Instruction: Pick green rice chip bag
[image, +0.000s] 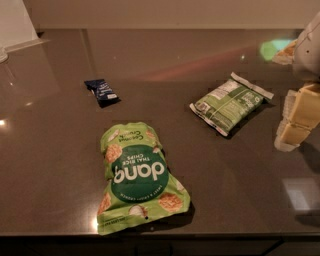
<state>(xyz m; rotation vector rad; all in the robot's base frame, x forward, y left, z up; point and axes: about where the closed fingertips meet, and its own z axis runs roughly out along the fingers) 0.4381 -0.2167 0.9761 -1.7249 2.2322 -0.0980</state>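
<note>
Lime-green foil rice chip pouch (141, 177), lower centre, looks light, slippery: pinch its narrow waist; cream hand (296, 119), right edge, state unclear

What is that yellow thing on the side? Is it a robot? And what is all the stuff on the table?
Yes, it belongs to a robot. The yellowish blocks at the right edge are its gripper, the "hand" at the end of its one arm. There is only one picture, taken by the robot's own camera, looking down at a dark shiny counter.

Three things lie on the counter. Nearest the camera is the chip bag, big and bright green, with "dang" upside down from here. That is the one the robot should pick up. Farther back on the left is a small blue wrapper. On the right is a flat, darker green packet, the closest thing to the gripper.

The gripper holds none of them, and it is well away from the chip bag.
</note>
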